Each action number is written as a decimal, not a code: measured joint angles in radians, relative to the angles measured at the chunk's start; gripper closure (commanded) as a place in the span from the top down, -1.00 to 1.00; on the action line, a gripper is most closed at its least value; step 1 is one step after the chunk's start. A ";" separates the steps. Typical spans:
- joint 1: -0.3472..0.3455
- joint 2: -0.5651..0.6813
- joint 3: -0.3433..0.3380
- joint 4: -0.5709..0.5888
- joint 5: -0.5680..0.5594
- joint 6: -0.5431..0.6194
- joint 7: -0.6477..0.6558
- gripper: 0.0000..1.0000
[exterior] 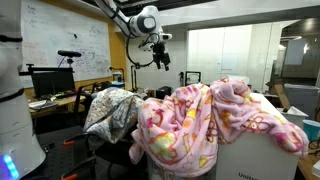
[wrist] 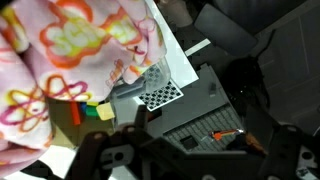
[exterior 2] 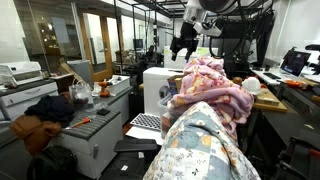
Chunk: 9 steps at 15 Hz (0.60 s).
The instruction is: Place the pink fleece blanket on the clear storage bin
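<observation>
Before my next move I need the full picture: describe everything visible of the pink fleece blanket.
The pink fleece blanket is soft, fluffy fabric printed with yellow, cream and orange cartoon shapes. It lies bunched in a rumpled heap, its folds hanging down over whatever it covers. A grey-white patterned blanket lies beside it; whether they touch is unclear. The open pincer hangs higher up, not touching it.

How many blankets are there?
2. The pink fleece blanket is heaped in the middle, hanging over a white box. The grey-white patterned blanket is draped right beside it. Another could be hidden under the heaps.
</observation>
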 measured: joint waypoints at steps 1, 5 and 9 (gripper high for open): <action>0.003 -0.009 0.004 -0.023 0.020 0.000 -0.013 1.00; 0.000 -0.043 0.009 -0.103 0.082 -0.001 -0.050 1.00; -0.017 -0.093 0.003 -0.177 0.133 -0.002 -0.071 1.00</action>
